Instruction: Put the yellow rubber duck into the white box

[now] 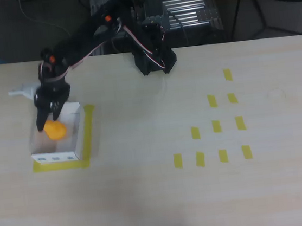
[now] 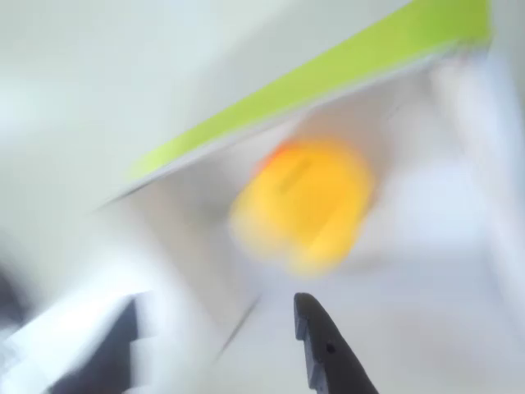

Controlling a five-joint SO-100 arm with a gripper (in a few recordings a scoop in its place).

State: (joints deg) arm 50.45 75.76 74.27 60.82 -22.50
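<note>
The yellow rubber duck [image 1: 55, 130] lies inside the white box [image 1: 56, 156] at the left of the table in the overhead view. My black gripper [image 1: 49, 115] hangs just above the box's far end, open, with the duck lying free just past the fingertips. In the blurred wrist view the duck [image 2: 305, 205] rests on the box's floor near a white wall [image 2: 189, 230]. There my gripper [image 2: 217, 308] shows one dark finger [image 2: 324, 349] at the bottom centre, apart from the duck.
A yellow tape frame [image 1: 89, 133] borders the box. Several short yellow tape rectangles [image 1: 216, 126] mark the table's right half. The arm's black base [image 1: 153, 58] stands at the far edge, with cables and metal gear behind it.
</note>
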